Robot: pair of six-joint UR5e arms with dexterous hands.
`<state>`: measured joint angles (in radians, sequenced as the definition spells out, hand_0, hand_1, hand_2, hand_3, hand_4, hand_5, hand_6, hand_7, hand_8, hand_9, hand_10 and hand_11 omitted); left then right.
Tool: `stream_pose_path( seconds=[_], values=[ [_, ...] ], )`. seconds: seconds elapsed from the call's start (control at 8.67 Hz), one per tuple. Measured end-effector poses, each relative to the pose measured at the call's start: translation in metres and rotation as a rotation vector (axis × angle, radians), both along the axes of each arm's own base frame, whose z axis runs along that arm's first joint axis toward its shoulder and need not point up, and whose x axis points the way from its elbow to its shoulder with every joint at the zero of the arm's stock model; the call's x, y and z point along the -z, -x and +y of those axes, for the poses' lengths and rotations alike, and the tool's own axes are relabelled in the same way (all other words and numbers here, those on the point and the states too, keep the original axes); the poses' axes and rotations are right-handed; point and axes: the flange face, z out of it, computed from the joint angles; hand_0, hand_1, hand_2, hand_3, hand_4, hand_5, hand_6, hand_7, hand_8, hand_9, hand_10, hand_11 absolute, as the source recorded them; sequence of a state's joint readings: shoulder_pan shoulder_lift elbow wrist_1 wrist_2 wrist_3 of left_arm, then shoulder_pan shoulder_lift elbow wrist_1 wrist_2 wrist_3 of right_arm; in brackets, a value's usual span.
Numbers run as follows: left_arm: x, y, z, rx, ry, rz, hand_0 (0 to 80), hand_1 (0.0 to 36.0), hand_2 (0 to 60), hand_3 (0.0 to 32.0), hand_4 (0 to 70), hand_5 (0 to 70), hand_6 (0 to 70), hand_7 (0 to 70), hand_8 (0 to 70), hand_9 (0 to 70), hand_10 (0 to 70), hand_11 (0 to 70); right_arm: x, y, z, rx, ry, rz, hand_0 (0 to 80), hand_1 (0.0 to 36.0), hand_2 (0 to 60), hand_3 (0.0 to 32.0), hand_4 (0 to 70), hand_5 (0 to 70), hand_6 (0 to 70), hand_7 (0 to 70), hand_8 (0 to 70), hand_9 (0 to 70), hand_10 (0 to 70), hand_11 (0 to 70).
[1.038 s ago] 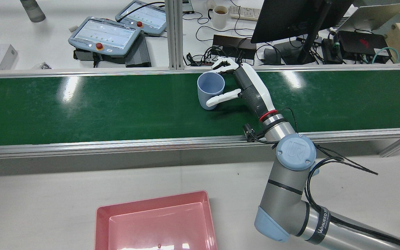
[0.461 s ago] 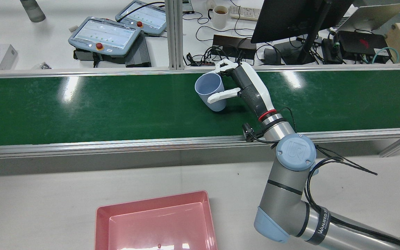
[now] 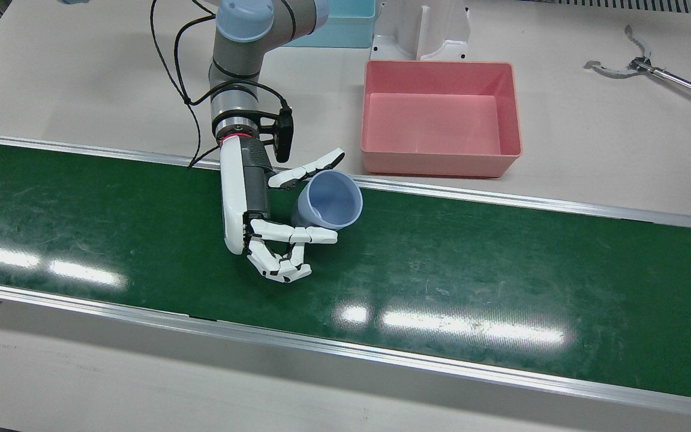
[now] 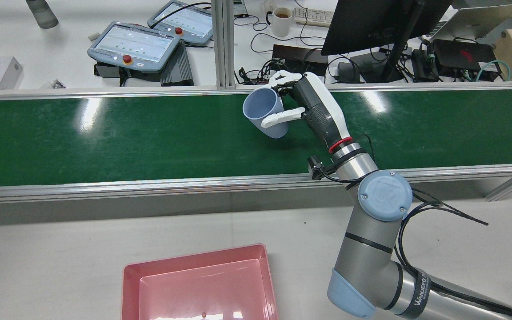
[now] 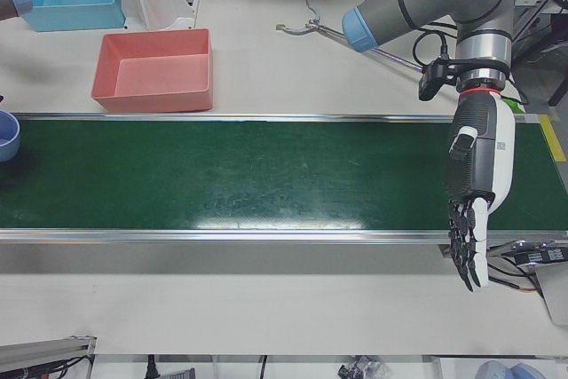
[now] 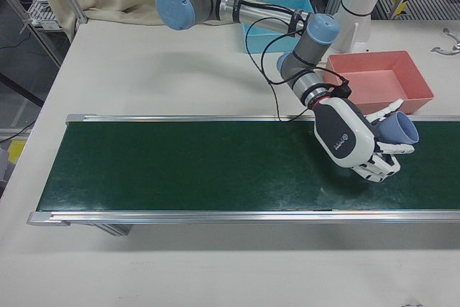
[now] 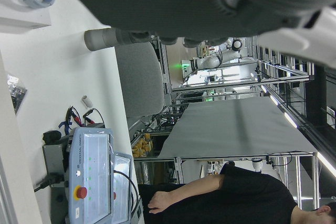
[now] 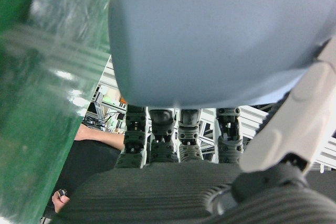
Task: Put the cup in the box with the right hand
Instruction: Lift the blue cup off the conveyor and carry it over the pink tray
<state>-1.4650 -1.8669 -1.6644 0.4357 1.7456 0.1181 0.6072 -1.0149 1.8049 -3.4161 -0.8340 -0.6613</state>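
A light blue cup point(image 3: 327, 201) is held in my right hand point(image 3: 249, 204), lifted off the green conveyor belt point(image 3: 501, 270) and tilted. In the rear view the cup point(image 4: 262, 111) leans with its mouth to the upper left, the right hand point(image 4: 314, 106) wrapped around its side. The right hand view shows the cup wall point(image 8: 220, 40) pressed against the fingers. The pink box point(image 3: 441, 165) stands empty on the table beside the belt, apart from the cup. My left hand point(image 5: 475, 193) hangs open and empty over the belt's far end.
A blue bin point(image 3: 333, 30) stands behind the pink box. Metal tongs point(image 3: 639, 63) lie on the table to the box's right. Aluminium rails point(image 3: 501, 201) edge the belt. Teach pendants point(image 4: 134, 44) and a monitor point(image 4: 371, 22) stand beyond the belt.
The right hand has closed on the cup, lifted it off the belt and tipped it, moving it slightly left and up in the rear view.
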Motion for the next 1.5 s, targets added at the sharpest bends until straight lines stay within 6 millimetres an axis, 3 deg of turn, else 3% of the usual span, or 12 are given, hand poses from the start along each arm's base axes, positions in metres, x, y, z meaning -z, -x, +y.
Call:
stream_pose_path(
  seconds=[0.46, 0.81, 1.04, 1.38, 1.5],
  values=[
    [0.000, 0.000, 0.000, 0.000, 0.000, -0.001, 0.0, 0.0, 0.0, 0.0, 0.0, 0.0, 0.0, 0.0, 0.0, 0.0, 0.0, 0.0, 0.054, 0.006, 0.044, 0.068, -0.080, -0.102, 53.4, 36.0, 60.0, 0.0, 58.8, 15.4, 34.4, 70.0, 51.2, 70.0, 27.1, 41.5],
    [0.000, 0.000, 0.000, 0.000, 0.000, 0.000, 0.0, 0.0, 0.0, 0.0, 0.0, 0.0, 0.0, 0.0, 0.0, 0.0, 0.0, 0.0, 0.089, 0.039, 0.111, 0.166, -0.134, -0.132, 53.7, 36.0, 60.0, 0.0, 59.1, 15.1, 33.4, 70.0, 49.4, 70.0, 26.2, 40.4],
    [0.000, 0.000, 0.000, 0.000, 0.000, -0.001, 0.0, 0.0, 0.0, 0.0, 0.0, 0.0, 0.0, 0.0, 0.0, 0.0, 0.0, 0.0, 0.096, 0.068, 0.155, 0.244, -0.138, -0.146, 52.9, 36.0, 60.0, 0.0, 59.0, 14.6, 31.9, 70.0, 47.0, 70.0, 24.8, 38.3],
    [0.000, 0.000, 0.000, 0.000, 0.000, 0.000, 0.0, 0.0, 0.0, 0.0, 0.0, 0.0, 0.0, 0.0, 0.0, 0.0, 0.0, 0.0, 0.088, 0.088, 0.186, 0.309, -0.126, -0.147, 49.8, 36.0, 60.0, 0.0, 54.2, 13.4, 29.3, 70.0, 42.1, 67.7, 23.1, 35.7],
    [0.000, 0.000, 0.000, 0.000, 0.000, 0.000, 0.0, 0.0, 0.0, 0.0, 0.0, 0.0, 0.0, 0.0, 0.0, 0.0, 0.0, 0.0, 0.084, 0.092, 0.195, 0.329, -0.120, -0.151, 49.4, 36.0, 60.0, 0.0, 47.7, 12.1, 27.3, 70.0, 38.8, 63.9, 20.9, 32.3]
  ],
)
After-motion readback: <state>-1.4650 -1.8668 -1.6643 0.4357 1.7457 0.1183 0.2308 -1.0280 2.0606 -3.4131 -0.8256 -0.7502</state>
